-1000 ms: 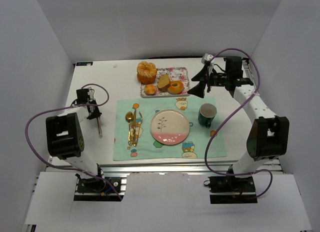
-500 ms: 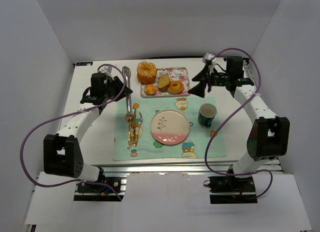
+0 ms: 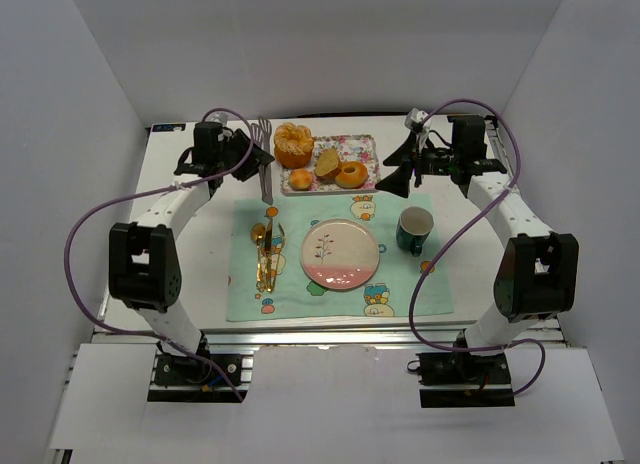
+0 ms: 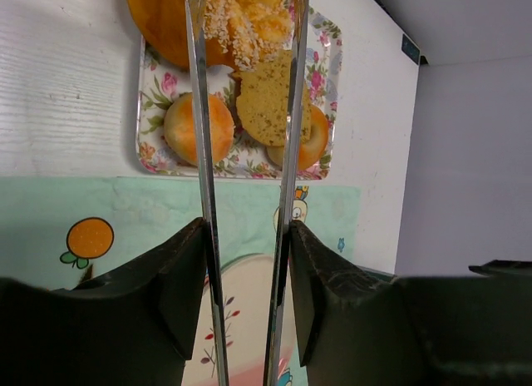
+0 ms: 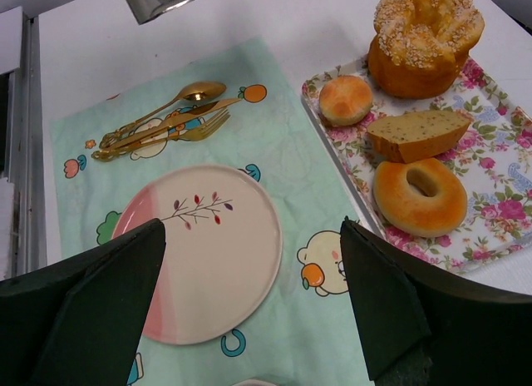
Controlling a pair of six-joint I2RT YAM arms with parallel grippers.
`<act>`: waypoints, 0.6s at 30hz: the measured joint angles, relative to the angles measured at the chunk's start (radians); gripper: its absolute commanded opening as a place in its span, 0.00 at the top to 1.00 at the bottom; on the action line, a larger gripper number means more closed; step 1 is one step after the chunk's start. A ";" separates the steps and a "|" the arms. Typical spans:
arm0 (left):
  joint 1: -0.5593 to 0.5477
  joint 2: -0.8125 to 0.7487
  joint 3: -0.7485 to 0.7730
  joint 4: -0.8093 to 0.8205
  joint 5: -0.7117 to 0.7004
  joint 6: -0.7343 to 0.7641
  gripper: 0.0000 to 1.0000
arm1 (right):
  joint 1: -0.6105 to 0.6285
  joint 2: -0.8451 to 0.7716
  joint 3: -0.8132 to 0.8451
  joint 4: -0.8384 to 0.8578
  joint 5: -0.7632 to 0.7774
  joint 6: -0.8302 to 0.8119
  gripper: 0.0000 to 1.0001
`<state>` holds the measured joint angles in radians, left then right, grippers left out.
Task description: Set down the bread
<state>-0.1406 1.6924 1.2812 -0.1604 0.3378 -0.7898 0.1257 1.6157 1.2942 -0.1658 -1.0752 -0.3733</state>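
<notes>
Up on the white counter (image 3: 205,274), the floral tray (image 4: 150,111) is carrying the bread (image 4: 241,20) at its far-left corner, its top and the tips of the tongs (image 4: 202,153) running off the left wrist view, the left hand (image 4: 245,236) clenching those tongs, the right hand (image 5: 252,228) spreading wide.

The left arm (image 3: 170,206), white links with black joints, reaches far forward and bends inward at the elbow. Its black two-finger left gripper (image 3: 255,157) points toward the other arm's side. The fingers (image 4: 184,274) press from outside on the two blades of a pair of slim steel tongs (image 4: 202,153), which run out well beyond the fingertips (the blades stand parted between the pads). The right arm (image 3: 505,209) stretches forward likewise, wrist turned inward. Its black right gripper (image 3: 396,166) gapes wide, its broad fingers (image 5: 100,303) far apart.
</notes>
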 measured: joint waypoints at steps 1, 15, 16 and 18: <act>0.000 0.023 0.021 -0.008 0.000 -0.002 0.48 | 0.000 0.000 0.000 0.000 0.000 0.000 0.11; 0.000 0.251 0.240 -0.106 0.011 0.002 0.46 | -0.002 -0.005 -0.002 0.004 0.001 0.000 0.11; 0.000 0.263 0.247 -0.106 0.016 0.002 0.46 | -0.002 -0.005 -0.003 0.004 0.001 0.000 0.11; 0.000 0.281 0.249 -0.105 0.026 -0.002 0.46 | -0.002 -0.005 -0.003 0.005 0.001 0.000 0.11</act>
<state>-0.1406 1.9732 1.5307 -0.2657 0.3637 -0.7918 0.1234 1.6108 1.2911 -0.1612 -1.0744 -0.3737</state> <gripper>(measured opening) 0.540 0.895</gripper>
